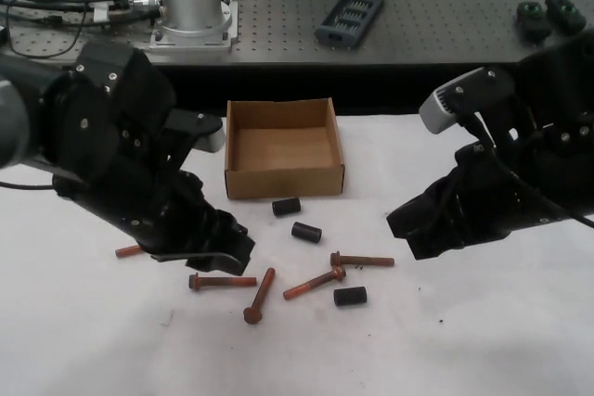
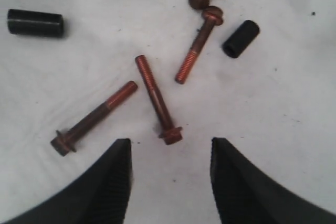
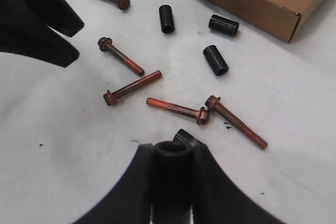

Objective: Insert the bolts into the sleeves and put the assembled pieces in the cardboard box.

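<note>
Right gripper (image 3: 172,153) clamped on a black sleeve (image 3: 171,187). Left gripper (image 2: 170,148) spread wide well above a bolt (image 2: 156,98) lying flat on the bench (image 2: 273,103). Bolts look stiff, light and prone to roll, so best pinched mid-shank. Loose sleeves (image 3: 215,60) near the cardboard box (image 3: 247,3) are smooth, probably slippery.

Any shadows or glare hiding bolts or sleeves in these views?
High view: even light, no glare, soft shadows beneath the arms, and the cardboard box is lit inside. Left wrist view: the bolts cast only faint shadows on the white surface. Right wrist view: the black sleeve held in the right end effector blends into its black fingers.
</note>
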Controlling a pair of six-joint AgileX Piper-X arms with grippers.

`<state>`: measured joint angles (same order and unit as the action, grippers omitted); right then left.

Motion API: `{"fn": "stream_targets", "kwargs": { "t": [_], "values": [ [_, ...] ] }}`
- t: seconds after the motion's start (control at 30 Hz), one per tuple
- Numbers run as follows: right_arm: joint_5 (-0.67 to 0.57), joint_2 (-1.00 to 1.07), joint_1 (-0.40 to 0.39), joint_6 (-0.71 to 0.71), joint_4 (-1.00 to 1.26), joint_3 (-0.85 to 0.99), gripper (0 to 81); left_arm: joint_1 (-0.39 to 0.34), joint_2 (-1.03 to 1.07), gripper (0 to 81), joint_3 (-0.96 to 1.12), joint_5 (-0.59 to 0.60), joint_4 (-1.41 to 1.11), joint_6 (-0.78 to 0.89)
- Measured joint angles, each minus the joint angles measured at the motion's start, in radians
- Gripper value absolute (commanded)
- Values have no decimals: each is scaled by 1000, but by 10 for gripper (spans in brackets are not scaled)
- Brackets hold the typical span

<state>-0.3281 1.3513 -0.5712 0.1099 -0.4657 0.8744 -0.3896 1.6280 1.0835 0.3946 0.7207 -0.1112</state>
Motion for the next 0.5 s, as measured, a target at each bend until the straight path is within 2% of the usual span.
{"fn": "stream_targets", "kwargs": {
  "t": [0.13,0.23,0.27,0.4,0.5],
  "values": [
    [-5,0,0,-3,0,0,46,15,49,347,27,-33,6,-57],
    [-17,0,0,-3,0,0,46,15,72,347,45,-113,20,-232],
    [-24,0,0,-3,0,0,46,15,78,347,47,-122,21,-232],
    [-42,0,0,-3,0,0,46,23,109,347,70,-279,33,-479],
    [-61,-3,0,-3,0,-3,46,41,137,348,92,-328,32,-581]
  ]
}}
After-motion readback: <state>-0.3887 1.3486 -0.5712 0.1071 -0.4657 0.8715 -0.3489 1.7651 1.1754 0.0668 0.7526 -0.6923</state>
